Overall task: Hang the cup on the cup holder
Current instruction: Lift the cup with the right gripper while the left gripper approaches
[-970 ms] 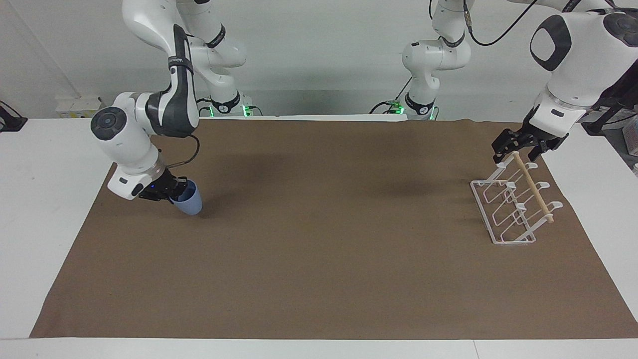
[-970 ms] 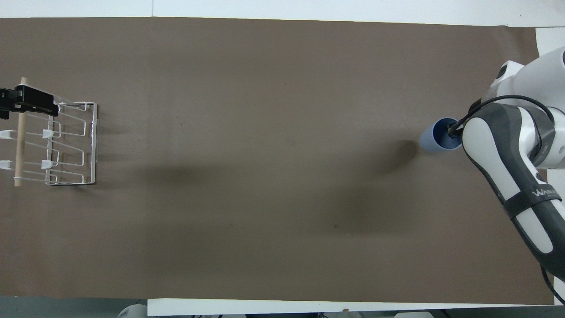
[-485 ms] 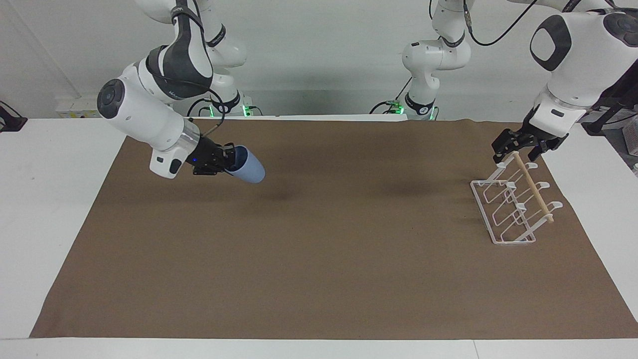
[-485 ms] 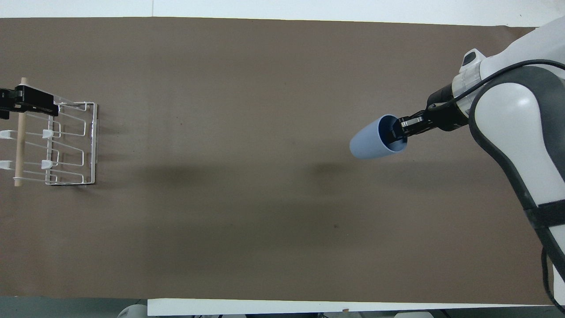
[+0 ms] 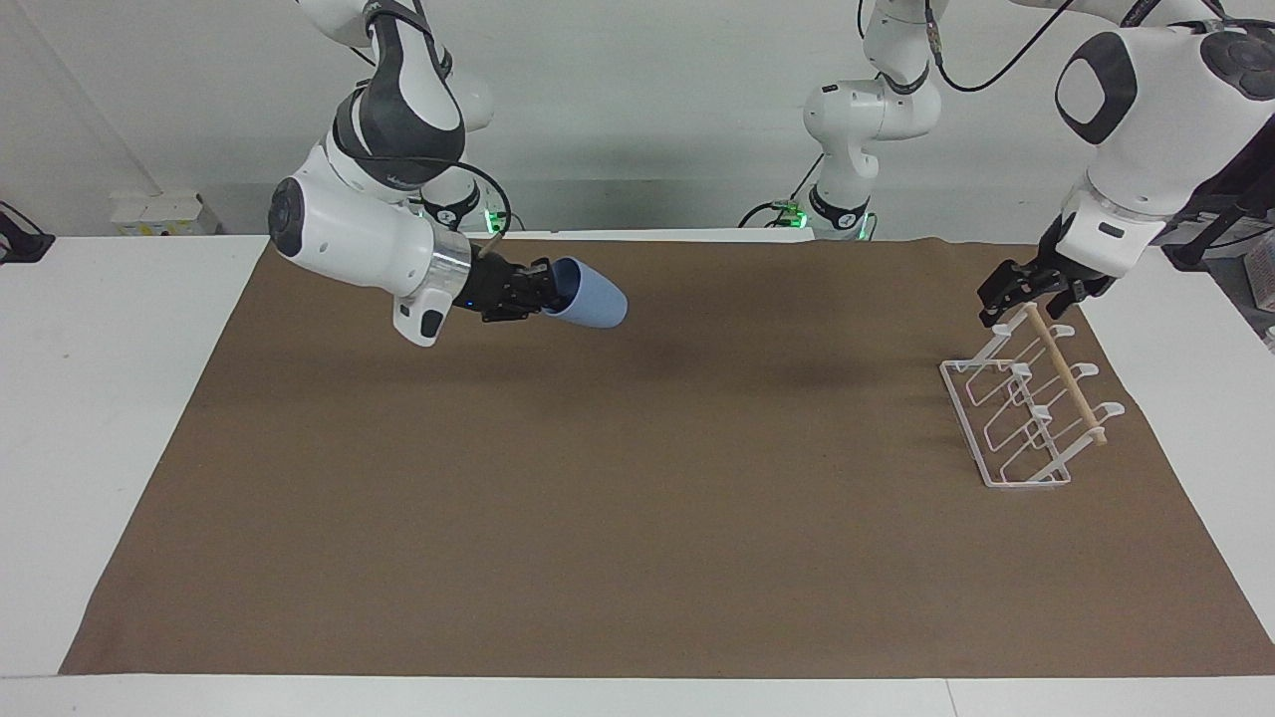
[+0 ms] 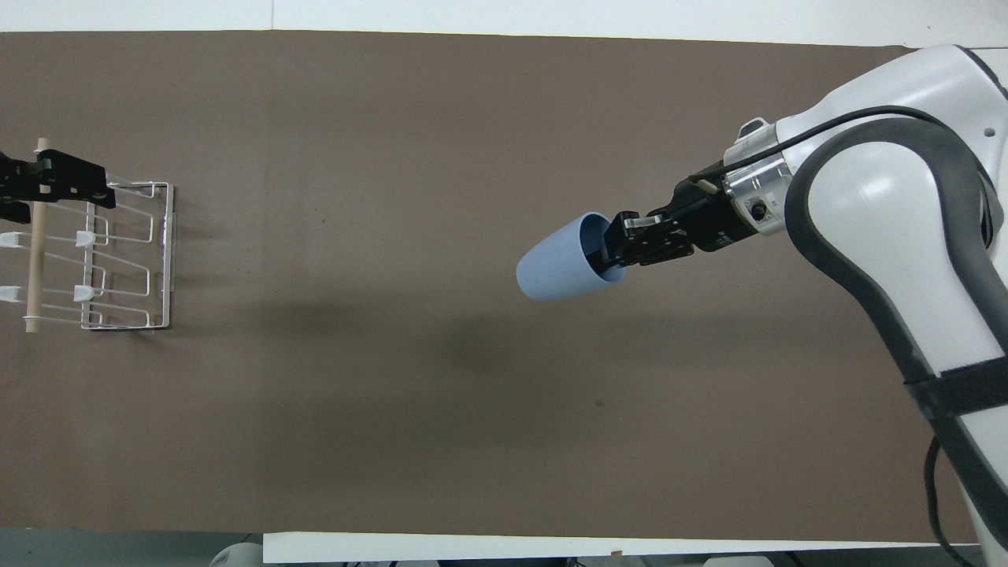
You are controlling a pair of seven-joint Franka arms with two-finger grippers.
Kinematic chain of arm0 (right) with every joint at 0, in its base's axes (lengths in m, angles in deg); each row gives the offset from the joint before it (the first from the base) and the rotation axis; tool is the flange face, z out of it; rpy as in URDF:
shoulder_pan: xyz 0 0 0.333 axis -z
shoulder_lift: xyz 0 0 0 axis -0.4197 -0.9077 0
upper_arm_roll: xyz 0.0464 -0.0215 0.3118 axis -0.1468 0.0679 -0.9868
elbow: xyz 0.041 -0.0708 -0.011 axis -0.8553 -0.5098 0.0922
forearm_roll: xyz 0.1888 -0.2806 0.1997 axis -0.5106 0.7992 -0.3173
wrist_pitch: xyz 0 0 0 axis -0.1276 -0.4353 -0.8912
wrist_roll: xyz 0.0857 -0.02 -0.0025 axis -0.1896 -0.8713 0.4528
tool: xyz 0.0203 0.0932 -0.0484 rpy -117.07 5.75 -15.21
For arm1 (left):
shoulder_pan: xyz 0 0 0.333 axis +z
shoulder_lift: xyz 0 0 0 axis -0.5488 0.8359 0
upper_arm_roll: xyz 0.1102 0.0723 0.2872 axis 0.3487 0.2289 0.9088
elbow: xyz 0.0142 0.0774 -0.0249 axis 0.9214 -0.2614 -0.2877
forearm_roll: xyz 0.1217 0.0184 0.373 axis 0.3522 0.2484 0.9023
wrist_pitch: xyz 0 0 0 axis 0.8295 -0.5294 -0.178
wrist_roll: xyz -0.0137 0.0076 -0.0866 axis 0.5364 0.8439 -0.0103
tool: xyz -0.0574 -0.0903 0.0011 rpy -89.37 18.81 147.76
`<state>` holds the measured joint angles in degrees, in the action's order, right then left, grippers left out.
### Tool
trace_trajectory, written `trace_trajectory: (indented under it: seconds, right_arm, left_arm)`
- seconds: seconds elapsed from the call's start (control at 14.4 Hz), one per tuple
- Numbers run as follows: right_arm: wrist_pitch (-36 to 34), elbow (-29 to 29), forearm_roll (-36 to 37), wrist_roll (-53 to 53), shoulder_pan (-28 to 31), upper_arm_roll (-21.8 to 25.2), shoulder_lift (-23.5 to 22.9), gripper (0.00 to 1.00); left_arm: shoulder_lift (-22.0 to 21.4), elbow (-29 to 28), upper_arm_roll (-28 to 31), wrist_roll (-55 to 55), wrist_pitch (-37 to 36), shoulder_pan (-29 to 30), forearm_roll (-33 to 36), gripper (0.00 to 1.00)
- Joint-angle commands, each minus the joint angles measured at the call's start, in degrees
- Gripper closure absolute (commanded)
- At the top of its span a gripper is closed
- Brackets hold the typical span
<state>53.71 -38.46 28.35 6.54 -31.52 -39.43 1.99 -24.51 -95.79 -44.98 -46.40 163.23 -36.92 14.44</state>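
Note:
The light-blue cup (image 5: 593, 297) is held on its side in the air, base pointing toward the left arm's end of the table. My right gripper (image 5: 546, 289) is shut on its rim, one finger inside the mouth. It is over the brown mat, as the overhead view shows for the cup (image 6: 555, 272) and the right gripper (image 6: 618, 248). The white wire cup holder (image 5: 1026, 408) with its wooden dowel stands at the left arm's end, also in the overhead view (image 6: 118, 260). My left gripper (image 5: 1016, 299) is at the dowel's end farther from the robots, seen from above too (image 6: 47, 185).
A brown mat (image 5: 637, 518) covers most of the white table (image 5: 110, 398). The mat also fills the overhead view (image 6: 394, 409). Nothing else stands on it between the cup and the cup holder.
My right gripper has lifted the cup off the mat and carried it toward the left arm's end, tipping it onto its side. The left gripper has stayed at the cup holder's dowel.

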Motion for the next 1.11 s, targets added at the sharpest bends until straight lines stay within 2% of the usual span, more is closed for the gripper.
trace_trajectory:
  seconds: [0.0,0.28,0.55,0.9,1.04]
  right_arm:
    - [0.3,-1.3,-5.0,-3.2,-0.4,-0.1,1.0,1.0]
    - [3.6,-1.8,-9.7,-7.6,-0.9,-0.1,1.0,1.0]
    - [6.8,-3.2,-11.6,-10.5,-3.5,-0.1,1.4,1.0]
    - [10.7,-5.2,-15.0,-10.5,-4.6,-0.1,2.2,1.0]
    - [12.5,-6.6,-16.5,-10.5,-6.0,-0.1,2.6,1.0]
  left_arm:
    - [-3.8,-5.6,0.1,16.5,0.8,-3.5,-4.7,0.0]
    - [-4.3,-6.2,0.0,37.5,1.3,-7.3,-13.2,0.0]
    - [-5.3,-10.0,0.0,62.3,11.6,-15.8,-20.8,0.0]
    - [-4.0,-10.2,0.0,76.8,20.2,-21.5,-31.3,0.0]
    - [-3.7,-10.5,0.0,83.8,22.8,-23.6,-33.3,0.0]
